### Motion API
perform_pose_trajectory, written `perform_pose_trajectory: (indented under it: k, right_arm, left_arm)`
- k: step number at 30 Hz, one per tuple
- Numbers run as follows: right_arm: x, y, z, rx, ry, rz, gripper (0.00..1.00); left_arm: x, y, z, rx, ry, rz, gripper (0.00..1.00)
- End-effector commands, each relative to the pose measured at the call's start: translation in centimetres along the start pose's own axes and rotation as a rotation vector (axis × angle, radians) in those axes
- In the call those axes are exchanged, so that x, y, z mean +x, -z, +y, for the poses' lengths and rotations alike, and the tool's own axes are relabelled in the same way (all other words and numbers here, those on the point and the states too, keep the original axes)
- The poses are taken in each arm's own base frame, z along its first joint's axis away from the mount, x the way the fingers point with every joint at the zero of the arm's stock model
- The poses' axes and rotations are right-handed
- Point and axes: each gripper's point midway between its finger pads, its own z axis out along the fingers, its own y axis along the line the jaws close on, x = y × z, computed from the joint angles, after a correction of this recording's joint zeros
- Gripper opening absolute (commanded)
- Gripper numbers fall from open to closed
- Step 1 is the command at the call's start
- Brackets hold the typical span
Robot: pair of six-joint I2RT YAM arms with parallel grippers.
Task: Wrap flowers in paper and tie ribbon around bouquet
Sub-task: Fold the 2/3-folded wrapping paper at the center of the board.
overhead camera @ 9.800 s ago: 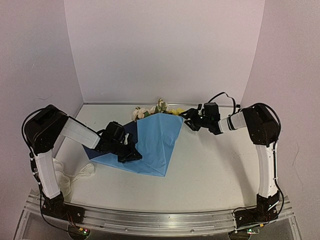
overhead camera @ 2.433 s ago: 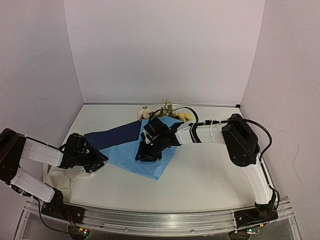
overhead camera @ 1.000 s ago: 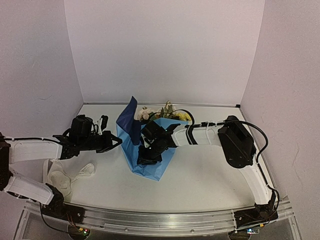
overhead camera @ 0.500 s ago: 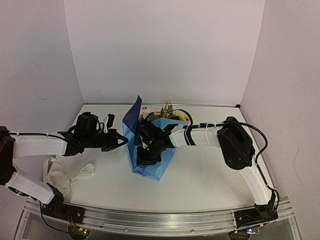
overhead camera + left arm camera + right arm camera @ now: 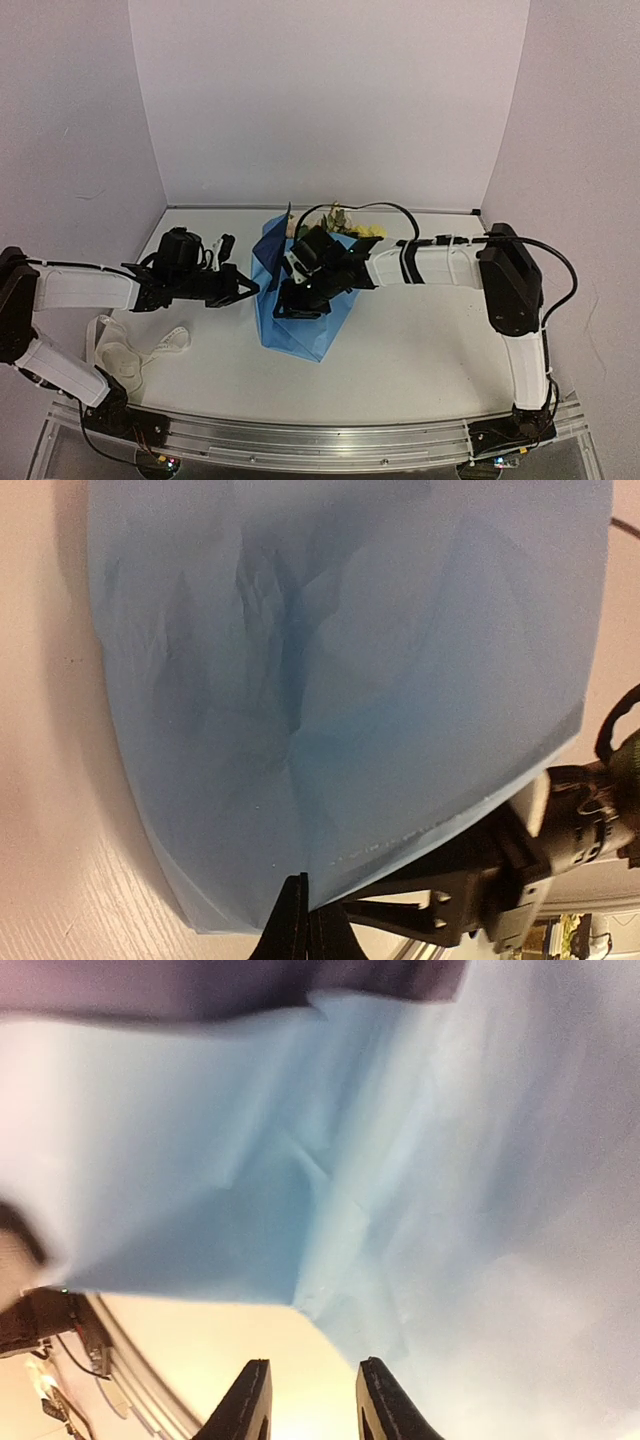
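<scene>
Left of the tabletop's [image 5: 420, 340] centre, the left gripper [image 5: 251, 290] pinched the paper's [image 5: 300, 335] raised flap; the right gripper's [image 5: 286, 309] jaws stood slightly apart above it.

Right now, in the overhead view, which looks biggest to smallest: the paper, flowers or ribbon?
1. paper
2. ribbon, a loose heap
3. flowers, though the paper hides most of them, so that rank is unsure

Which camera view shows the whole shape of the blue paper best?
The top external view: the paper is seen nearly whole, its left side raised beside the flowers. The left wrist view shows only one sheet face, the right wrist view only folds close up.
</scene>
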Motion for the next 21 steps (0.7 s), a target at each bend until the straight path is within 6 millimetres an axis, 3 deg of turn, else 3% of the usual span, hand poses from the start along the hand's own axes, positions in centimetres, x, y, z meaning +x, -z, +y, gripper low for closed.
perform_pose_trajectory:
  k: [1, 6, 8, 10, 13, 16, 21]
  right_arm:
    - [-1.8, 3.8, 0.9, -0.014, 0.016, -0.106, 0.3]
    - [-1.1, 6.7, -3.7, 0.138, -0.062, -0.185, 0.3]
    - [0.0, 8.0, -6.9, 0.259, -0.104, -0.205, 0.32]
    - [1.2, 8.8, -9.3, 0.327, -0.135, -0.21, 0.39]
    - [2.4, 8.4, -11.4, 0.343, -0.171, -0.195, 0.52]
    - [2.3, 7.0, -11.9, 0.254, -0.212, -0.197, 0.62]
    - [0.7, 4.7, -13.0, 0.129, -0.308, -0.204, 0.63]
  left_arm:
    - [-0.9, -0.7, -2.7, 0.075, -0.076, 0.02, 0.0]
    - [-0.4, -1.9, -3.3, 0.077, -0.1, 0.058, 0.0]
    - [-0.4, -2.2, -3.5, 0.072, -0.109, 0.062, 0.0]
    - [-0.2, -2.7, -3.5, 0.065, -0.113, 0.076, 0.0]
    - [0.2, -3.4, -3.6, 0.054, -0.128, 0.1, 0.0]
    - [0.7, -4.2, -3.9, 0.048, -0.143, 0.126, 0.0]
    - [1.4, -5.7, -4.6, 0.046, -0.162, 0.156, 0.0]
